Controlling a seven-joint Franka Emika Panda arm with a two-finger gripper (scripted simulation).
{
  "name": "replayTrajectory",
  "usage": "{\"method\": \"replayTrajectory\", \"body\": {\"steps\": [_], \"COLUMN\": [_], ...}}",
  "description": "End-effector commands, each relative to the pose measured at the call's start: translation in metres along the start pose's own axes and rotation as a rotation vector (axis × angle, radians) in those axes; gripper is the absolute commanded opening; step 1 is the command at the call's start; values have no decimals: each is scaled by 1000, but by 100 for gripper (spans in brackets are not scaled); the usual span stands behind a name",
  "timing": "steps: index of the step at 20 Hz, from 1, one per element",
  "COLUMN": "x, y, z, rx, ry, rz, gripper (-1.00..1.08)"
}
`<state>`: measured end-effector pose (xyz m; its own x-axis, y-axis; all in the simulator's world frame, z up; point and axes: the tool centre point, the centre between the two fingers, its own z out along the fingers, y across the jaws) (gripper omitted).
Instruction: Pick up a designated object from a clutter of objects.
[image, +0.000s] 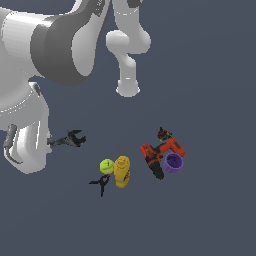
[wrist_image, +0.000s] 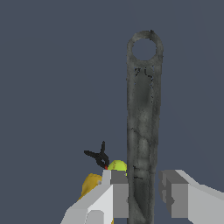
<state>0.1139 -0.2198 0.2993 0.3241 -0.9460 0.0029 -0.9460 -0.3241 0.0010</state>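
Note:
The wrench (wrist_image: 142, 113) is long, slim and dark grey, with a round hole at its handle end. In the wrist view it runs between my two fingers, and my gripper (wrist_image: 144, 192) is shut on it near the jaw end. The floor items look much smaller than it, so it is held well above them. In the exterior view the wrench's black jaw (image: 72, 139) sticks out from behind the white arm, which hides the gripper. The rest of the clutter lies on the floor.
A lime-green ball (image: 106, 166), a yellow bottle (image: 122, 171) and a small black clamp (image: 101, 183) lie together. A red-and-black drill (image: 159, 152) and a purple cup (image: 173, 162) lie toward the exterior view's right. The ball (wrist_image: 117, 166) and clamp (wrist_image: 99, 156) also show in the wrist view.

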Motion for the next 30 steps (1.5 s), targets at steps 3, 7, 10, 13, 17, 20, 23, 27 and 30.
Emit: {"method": "replayTrajectory", "body": {"steps": [3,7,10,13,17,20,23,27,30], "x": [4,7,9,11,13,15,16,17,17], "y": [-8,-15,-20,-23,-28,-30,-32,-34,-35], "z": [-33,-57,-73,-86,-101,-109,-115,-120,-122], "rx": [-1,0,0,0,0,0,0,1,1], "ry": [-1,-1,-2,-2,-2,-2,-2,-3,-3], "rz": [-1,-2,-3,-3,-3,-3,-3,-4,-4], "gripper": [-100,-100,-100,-100,-100,-100,-100,-100,-100]}}
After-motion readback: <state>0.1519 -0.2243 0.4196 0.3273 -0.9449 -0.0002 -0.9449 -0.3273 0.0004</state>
